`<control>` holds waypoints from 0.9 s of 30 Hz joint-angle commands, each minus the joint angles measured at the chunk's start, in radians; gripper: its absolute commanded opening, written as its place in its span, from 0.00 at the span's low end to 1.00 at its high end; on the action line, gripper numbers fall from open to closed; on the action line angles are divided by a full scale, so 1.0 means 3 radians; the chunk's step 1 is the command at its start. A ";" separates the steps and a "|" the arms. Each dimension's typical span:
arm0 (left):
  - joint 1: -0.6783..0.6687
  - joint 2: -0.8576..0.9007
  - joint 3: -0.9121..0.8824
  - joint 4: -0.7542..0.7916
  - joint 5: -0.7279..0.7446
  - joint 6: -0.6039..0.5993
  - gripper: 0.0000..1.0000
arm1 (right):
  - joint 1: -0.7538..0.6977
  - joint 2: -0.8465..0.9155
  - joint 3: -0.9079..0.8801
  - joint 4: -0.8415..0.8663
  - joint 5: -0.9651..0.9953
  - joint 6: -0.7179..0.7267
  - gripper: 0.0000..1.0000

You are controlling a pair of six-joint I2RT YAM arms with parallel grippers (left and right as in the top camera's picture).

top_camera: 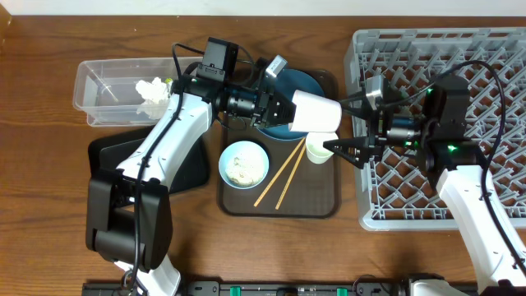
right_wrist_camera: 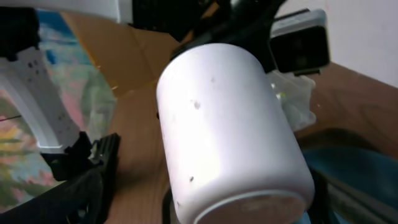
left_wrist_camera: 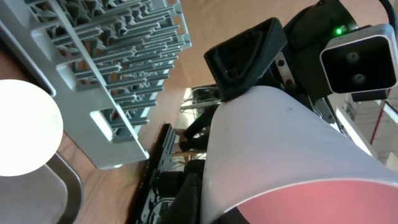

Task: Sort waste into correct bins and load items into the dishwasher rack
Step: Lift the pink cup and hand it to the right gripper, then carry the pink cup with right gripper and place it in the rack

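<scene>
My left gripper (top_camera: 288,107) is shut on a cup (top_camera: 316,112) that is white outside and pink inside (left_wrist_camera: 323,199). It holds the cup on its side above the dark blue plate (top_camera: 294,85). The cup fills the right wrist view (right_wrist_camera: 230,124), base toward the camera. My right gripper (top_camera: 333,150) is open, its tips beside the white cup (top_camera: 317,151) standing on the brown tray. The pale bowl (top_camera: 244,163) holds rice scraps. Two chopsticks (top_camera: 283,174) lie beside it. Tissue (top_camera: 151,90) lies in the clear tub (top_camera: 103,90). The grey rack (top_camera: 460,49) is at the right.
The brown serving tray (top_camera: 316,205) carries the plate, bowl, white cup and chopsticks. The black tray (top_camera: 111,152) lies under my left arm, partly hidden. The rack's near corner shows in the left wrist view (left_wrist_camera: 112,118). My right arm reaches over the rack's left side.
</scene>
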 commanded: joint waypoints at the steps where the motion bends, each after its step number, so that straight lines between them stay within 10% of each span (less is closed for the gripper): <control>1: -0.0078 0.0010 -0.0010 0.0004 0.0079 -0.0017 0.06 | 0.0067 0.0020 0.0055 0.0050 -0.0257 -0.0053 0.99; 23: -0.0127 0.0010 -0.0010 0.0004 0.0076 -0.0027 0.07 | 0.0149 0.0024 0.0055 0.0062 -0.0240 -0.0053 0.64; 27: -0.0127 0.0010 -0.0010 0.0004 0.0058 -0.0025 0.21 | 0.0149 0.0024 0.0055 0.0060 -0.0228 -0.0052 0.57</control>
